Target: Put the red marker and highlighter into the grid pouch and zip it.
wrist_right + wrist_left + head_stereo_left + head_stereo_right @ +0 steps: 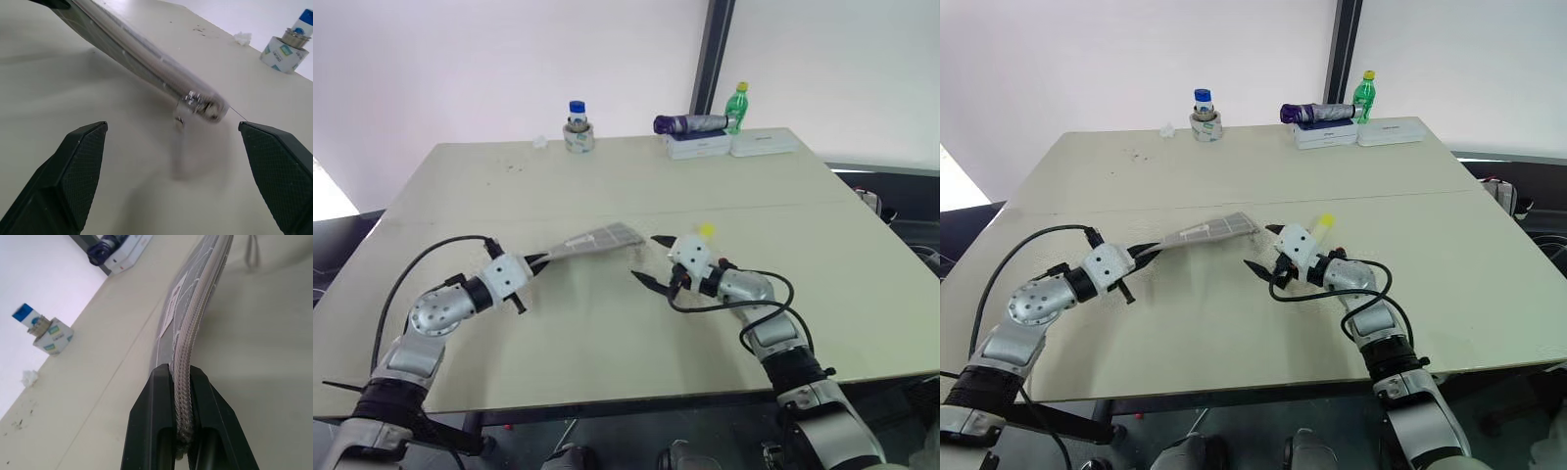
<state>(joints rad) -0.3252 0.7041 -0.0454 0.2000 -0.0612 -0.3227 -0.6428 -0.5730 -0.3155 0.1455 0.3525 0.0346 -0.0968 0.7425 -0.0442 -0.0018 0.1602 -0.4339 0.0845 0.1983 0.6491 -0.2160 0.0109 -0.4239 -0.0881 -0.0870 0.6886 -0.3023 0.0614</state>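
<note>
pouch: grey white-gridded fabric pouch (pixel 599 239) lifted off beige counter (pixel 607 176), zip end free
left hand (pixel 534 261): clamped on pouch edge
right hand (pixel 656 260): fingers spread wide, holding nothing, just beside zip end
far edge: bottles, white boxes (pixel 729 144), well apart

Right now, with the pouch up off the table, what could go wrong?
1. The left gripper pinches the grid pouch by one end only, the rest hanging unsupported; it could slip or sag.
2. The right gripper is open beside the zipper pull; the dangling pull may be hard to catch.
</note>
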